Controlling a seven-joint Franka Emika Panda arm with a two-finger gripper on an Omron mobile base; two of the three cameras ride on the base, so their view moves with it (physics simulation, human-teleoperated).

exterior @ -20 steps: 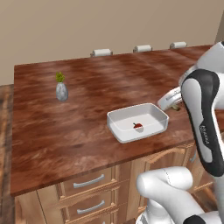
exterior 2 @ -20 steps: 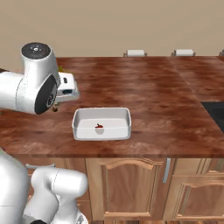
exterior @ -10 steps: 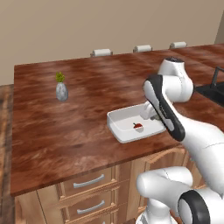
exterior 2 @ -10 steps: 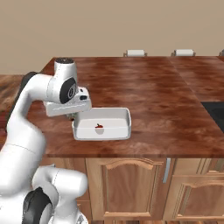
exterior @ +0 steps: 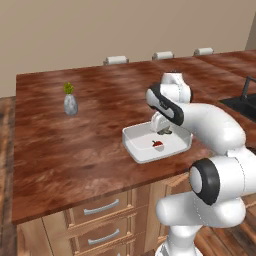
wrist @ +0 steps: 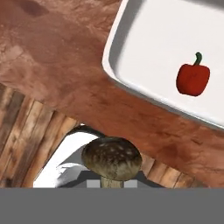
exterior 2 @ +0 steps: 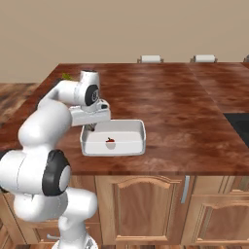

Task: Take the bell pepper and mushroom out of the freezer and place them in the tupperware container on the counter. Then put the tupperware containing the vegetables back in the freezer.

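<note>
One red bell pepper [wrist: 193, 78] lies in the single white tupperware container [exterior: 135, 146] on the one wood-grain worktop [exterior: 90, 135]. One brown mushroom [wrist: 112, 158] sits in the robot's one claw [exterior: 164, 132]. One small vase [exterior: 70, 104] with a green sprig stands on the worktop. Three pale chair backs [exterior: 116, 60] show along the far edge. Two silver drawer handles [exterior: 101, 207] show below the worktop.

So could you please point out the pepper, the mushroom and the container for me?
pepper [wrist: 193, 79], hand view, on the middle of its red body.
mushroom [wrist: 112, 158], hand view, on the brown speckled cap.
container [exterior 2: 142, 135], right base view, on its right wall.
</note>
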